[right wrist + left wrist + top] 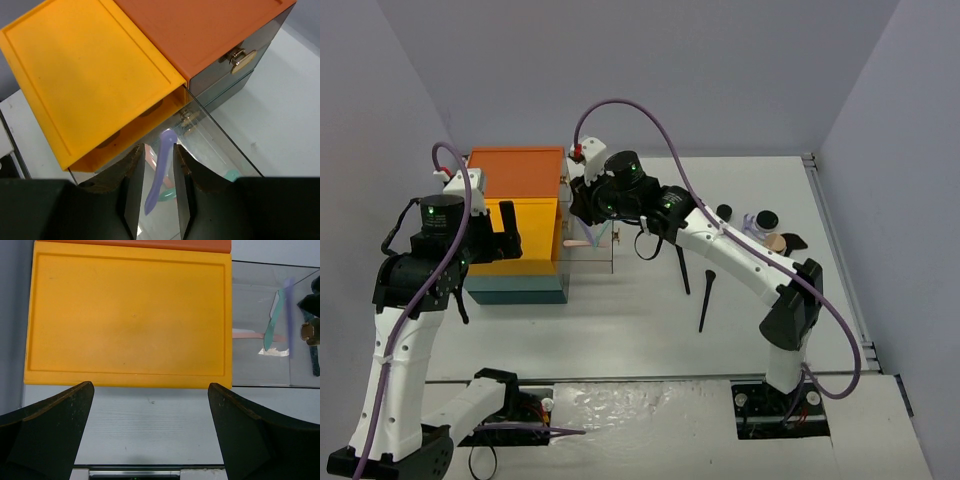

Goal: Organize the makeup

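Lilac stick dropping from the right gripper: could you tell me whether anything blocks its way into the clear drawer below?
Nothing visible does. The lilac stick is dropping from the right gripper, over the open clear drawer; the yellow tray sits to one side.

The left arm (400, 360) and the right arm (735, 250) share glossy white shells, with bulky black joints carrying small green lights (428, 212). A thin purple cable (612, 101) loops along each arm. The pincer fingers (47, 425) are matte black, scuffed wedges.
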`<state>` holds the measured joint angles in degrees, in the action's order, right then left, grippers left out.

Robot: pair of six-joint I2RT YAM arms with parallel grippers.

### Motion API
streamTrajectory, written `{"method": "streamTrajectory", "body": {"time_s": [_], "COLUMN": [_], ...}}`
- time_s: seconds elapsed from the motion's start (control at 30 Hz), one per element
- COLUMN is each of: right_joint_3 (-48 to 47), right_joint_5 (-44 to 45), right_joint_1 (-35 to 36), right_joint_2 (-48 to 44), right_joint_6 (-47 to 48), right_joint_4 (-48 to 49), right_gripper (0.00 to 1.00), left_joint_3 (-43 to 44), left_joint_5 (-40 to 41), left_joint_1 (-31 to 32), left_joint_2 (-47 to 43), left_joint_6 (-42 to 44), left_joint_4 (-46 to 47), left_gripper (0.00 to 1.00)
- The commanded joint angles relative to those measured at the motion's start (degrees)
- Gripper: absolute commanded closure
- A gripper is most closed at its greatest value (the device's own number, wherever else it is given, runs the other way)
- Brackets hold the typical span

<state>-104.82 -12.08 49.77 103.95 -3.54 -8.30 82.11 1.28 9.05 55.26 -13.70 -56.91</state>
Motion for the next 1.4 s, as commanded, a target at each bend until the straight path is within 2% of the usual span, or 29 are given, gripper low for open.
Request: {"method": "streamTrajectory", "body": {"time_s": [0.0,0.03,0.13,0.23,0.43,0.53,0.73,1.07,1.37], "right_joint_3": [-0.93,-0.40,2.48,8.51,22.49,28.86,33.64,35.61,35.94], "right_joint_5": [2.05,3.09,8.43,14.30,21.19,20.67,21.35,20.46,19.68], "right_joint_1": [-0.39,-0.50,-2.02,-5.20,-18.78,-27.00,-36.42,-42.66,-44.96], "right_joint_2": [-1.92,-2.25,-4.69,-8.63,-15.24,-15.78,-9.90,1.36,8.23], "right_joint_6": [1.21,1.33,1.23,-0.27,-2.71,-3.52,-5.78,-11.18,-12.42], "right_joint_4": [3.20,3.19,3.20,3.20,3.11,3.03,3.66,9.47,12.84], "right_gripper": [0.55,0.47,0.39,0.35,0.31,0.31,0.32,0.40,0.46], "left_joint_3": [2.91,2.89,3.06,2.97,2.10,2.00,2.23,3.06,3.26], "left_joint_5": [0.83,0.83,0.64,0.57,0.30,0.12,0.04,0.03,0.85], "left_joint_1": [0.35,0.35,0.35,0.35,0.35,0.35,0.35,0.35,0.35], "left_joint_2": [-0.98,-1.03,-1.01,-0.94,-0.85,-0.66,0.31,0.82,1.43], "left_joint_6": [-0.18,-0.18,-0.27,-0.36,-0.36,-0.27,-0.18,-0.19,0.23], "left_joint_4": [1.27,1.28,1.49,1.71,2.06,2.44,2.99,2.78,2.06], "left_gripper": [0.03,0.03,0.03,0.03,0.03,0.03,0.03,0.03,0.03]}}
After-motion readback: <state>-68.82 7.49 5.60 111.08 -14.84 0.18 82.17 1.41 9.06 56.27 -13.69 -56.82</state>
